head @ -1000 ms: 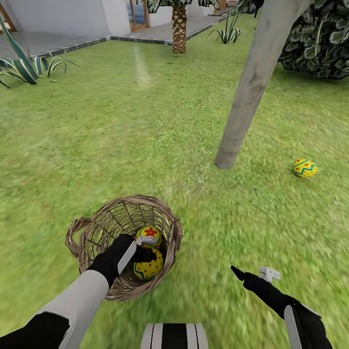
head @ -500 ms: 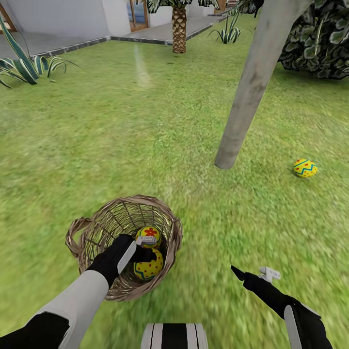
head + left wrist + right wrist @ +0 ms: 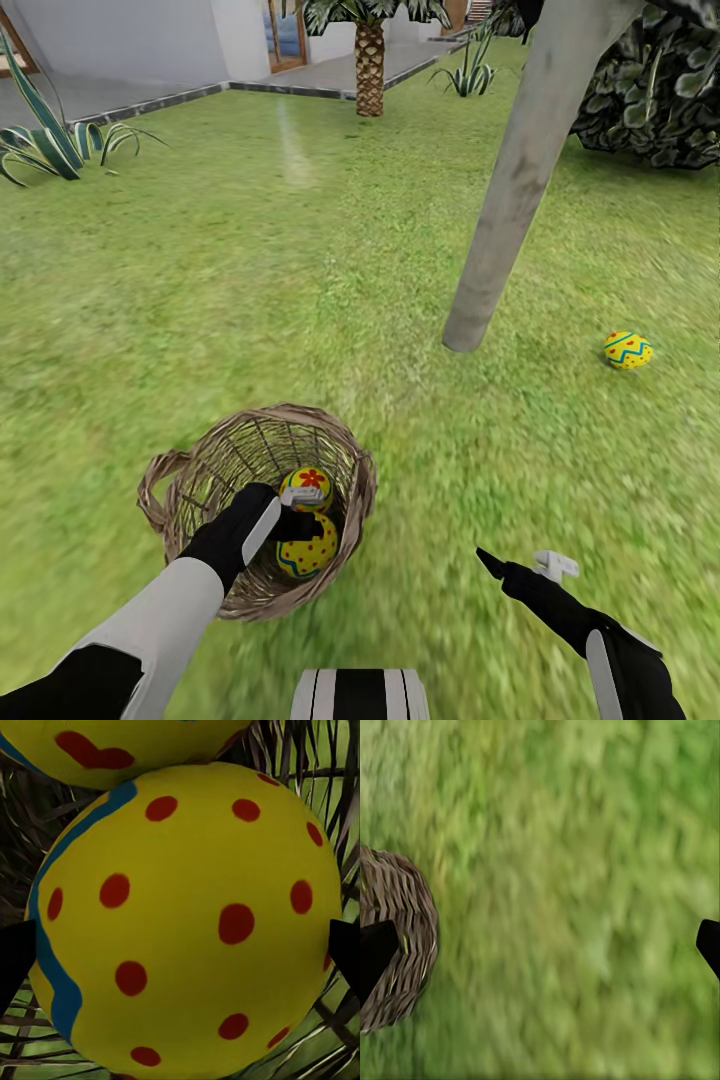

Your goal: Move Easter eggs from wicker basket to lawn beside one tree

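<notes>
Lawn view tilted slightly | left jaws still straddle dotted egg | right jaws spread

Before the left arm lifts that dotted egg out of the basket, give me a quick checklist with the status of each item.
1. Left gripper inside the wicker basket: ok.
2. Red-dotted egg centred between its fingers: ok.
3. Fingers clamped on the egg: cannot tell.
4. Flower egg touching the dotted one, may shift: not ok.
5. Zigzag egg already on the lawn near the grey tree trunk: ok.
6. Right gripper open and free over grass: ok.
</notes>
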You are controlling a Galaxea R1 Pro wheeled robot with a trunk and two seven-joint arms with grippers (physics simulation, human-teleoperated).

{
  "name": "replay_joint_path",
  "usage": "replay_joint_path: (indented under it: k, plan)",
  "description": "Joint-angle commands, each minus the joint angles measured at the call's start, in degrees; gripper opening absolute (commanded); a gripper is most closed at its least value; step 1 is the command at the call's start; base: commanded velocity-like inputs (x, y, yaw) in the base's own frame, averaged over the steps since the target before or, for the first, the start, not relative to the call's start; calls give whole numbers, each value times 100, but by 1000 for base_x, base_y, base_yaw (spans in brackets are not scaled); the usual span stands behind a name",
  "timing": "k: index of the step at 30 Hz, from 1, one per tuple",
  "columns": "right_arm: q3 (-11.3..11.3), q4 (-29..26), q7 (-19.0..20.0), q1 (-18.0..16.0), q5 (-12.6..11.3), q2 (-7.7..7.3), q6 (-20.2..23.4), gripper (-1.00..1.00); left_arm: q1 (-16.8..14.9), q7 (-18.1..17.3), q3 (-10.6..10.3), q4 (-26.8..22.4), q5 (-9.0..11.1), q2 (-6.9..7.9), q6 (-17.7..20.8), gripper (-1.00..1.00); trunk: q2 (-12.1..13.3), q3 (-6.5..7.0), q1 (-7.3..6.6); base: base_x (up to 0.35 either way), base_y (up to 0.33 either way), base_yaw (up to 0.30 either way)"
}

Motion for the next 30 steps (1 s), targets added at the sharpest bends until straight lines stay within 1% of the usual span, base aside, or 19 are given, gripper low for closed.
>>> replay_joint_path:
  k: [1, 4, 7, 12, 13, 17, 18, 30]
  plan:
    - [-20, -4, 15, -4, -40, 6, 51, 100, -2, 1, -15, -5, 20, 3, 51, -100, -2, -4, -1, 0, 0, 0]
    - [-21, -4, 15, -3, -40, 6, 51, 100, -2, 3, -48, -9, 1, 3, 184, -100, -2, -4, -1, 0, 0, 0]
    - [-22, -4, 15, -3, -40, 6, 51, 100, -2, -3, -53, -3, 10, 3, 217, -100, -2, -4, -1, 0, 0, 0]
    - [-24, -4, 15, -3, -40, 6, 51, 100, -2, -11, -50, -2, 14, 3, 224, -100, -2, -4, -1, 0, 0, 0]
    - [-25, -4, 15, -3, -40, 6, 51, 100, -2, -12, -50, 0, 12, 3, 224, -100, 0, 18, -4, 0, 0, 0]
    - [-24, -4, 15, -3, -40, 6, 51, 100, -2, -12, -50, 6, 9, 3, 226, -100, 0, 18, -4, 0, 0, 0]
    - [-25, -4, 15, -3, -40, 6, 51, 100, -2, -14, -50, 7, 9, 3, 228, -100, 1, 40, -6, 0, 0, 0]
    - [-24, -4, 15, -3, -40, 6, 51, 100, -8, -38, -50, 10, 4, 3, 231, -100, 1, 40, -6, -18, 5, 0]
